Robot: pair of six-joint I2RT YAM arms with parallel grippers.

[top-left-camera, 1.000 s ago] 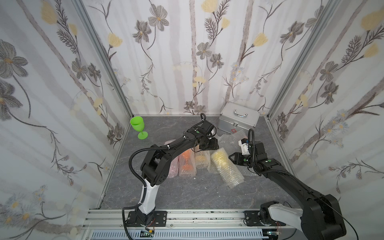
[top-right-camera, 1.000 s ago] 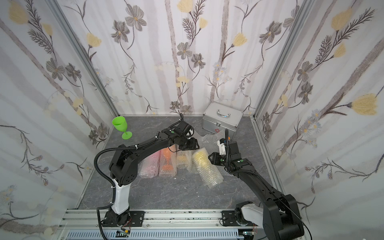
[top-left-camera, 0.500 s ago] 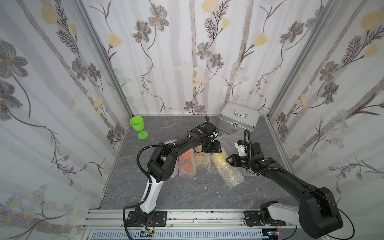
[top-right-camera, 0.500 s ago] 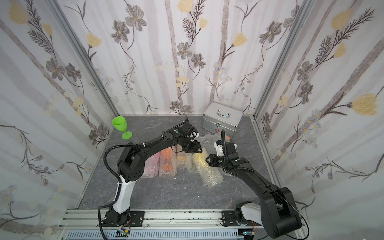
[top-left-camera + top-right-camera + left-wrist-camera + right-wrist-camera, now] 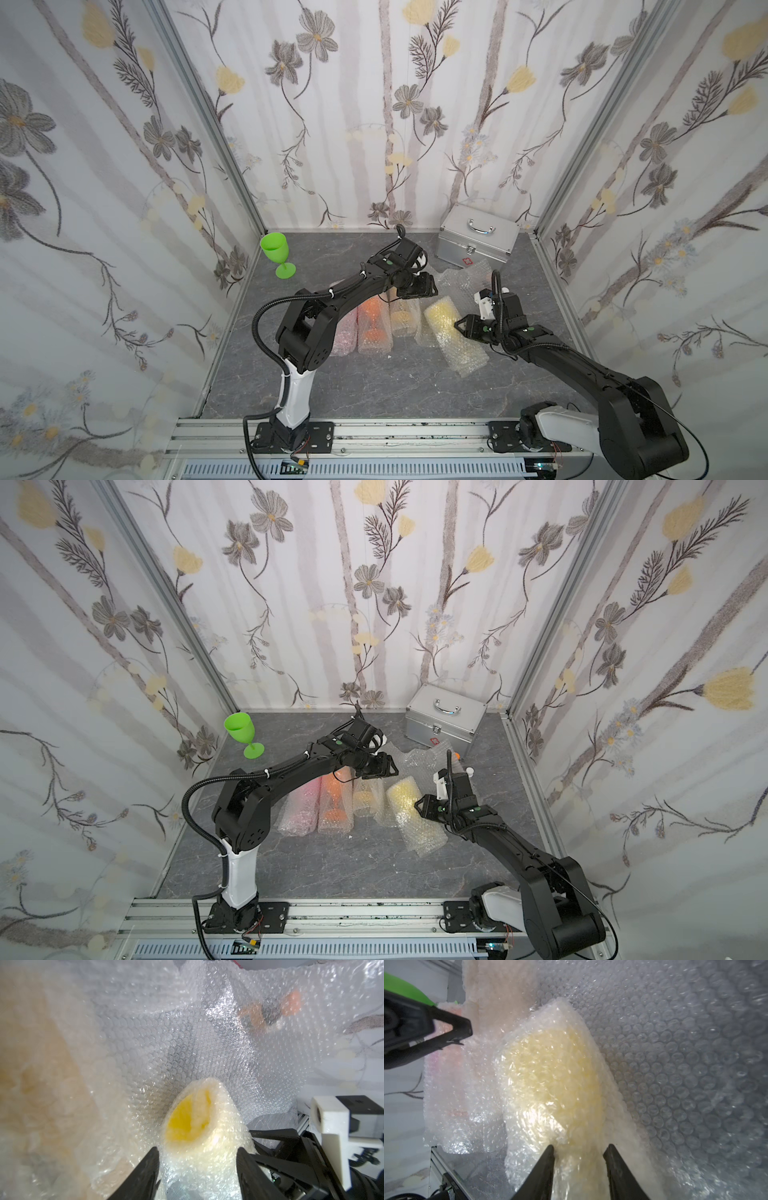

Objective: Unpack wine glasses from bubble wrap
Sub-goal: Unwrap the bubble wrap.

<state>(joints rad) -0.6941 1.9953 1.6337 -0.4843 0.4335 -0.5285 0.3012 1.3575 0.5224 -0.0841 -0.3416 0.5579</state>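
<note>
A green wine glass (image 5: 277, 254) stands unwrapped at the back left. Three bubble wrap rolls lie side by side, holding pink (image 5: 345, 332), orange (image 5: 372, 320) and amber (image 5: 401, 316) glasses. A fourth roll (image 5: 451, 332) lies askew to their right with a yellow glass (image 5: 182, 1122) showing in its open far end. My left gripper (image 5: 419, 286) (image 5: 197, 1149) is part open at that end, with both fingers against the wrap. My right gripper (image 5: 459, 325) (image 5: 580, 1146) is open at the roll's right side near its middle, and the wrap fills the gap between its fingers.
A loose crinkled sheet of bubble wrap (image 5: 465, 276) lies behind the yellow roll, partly over a small orange-capped bottle (image 5: 457, 755). A silver case (image 5: 478, 241) stands at the back right. Patterned walls close in three sides, and a rail (image 5: 374, 432) runs along the front.
My right gripper has moved down onto the yellow roll. My left gripper is still at the roll's far end. The rolls have hardly moved.
</note>
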